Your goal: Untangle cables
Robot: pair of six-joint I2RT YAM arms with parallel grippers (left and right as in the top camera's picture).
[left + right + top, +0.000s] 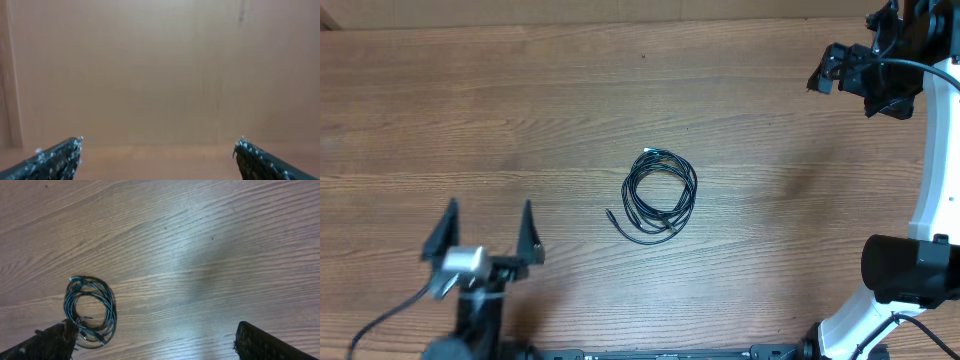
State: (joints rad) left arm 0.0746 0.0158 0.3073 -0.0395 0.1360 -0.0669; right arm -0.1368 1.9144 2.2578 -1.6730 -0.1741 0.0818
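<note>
1. A bundle of thin black cables [660, 196], coiled together into one rough loop, lies flat on the brown wood-grain table [520, 100], about mid-table and slightly right of centre.
2. One short end with a small plug sticks out of the coil toward the near left. Another plug shows at the coil's far edge.
3. The left gripper [488, 210] sits at the near left, well apart from the coil. Its black fingers are spread wide with nothing between them.
4. The right gripper [152, 327] is up at the far right corner, also well apart from the cables. Its fingers stand wide apart and empty, and its wrist view looks down on the coil from a distance.
</note>
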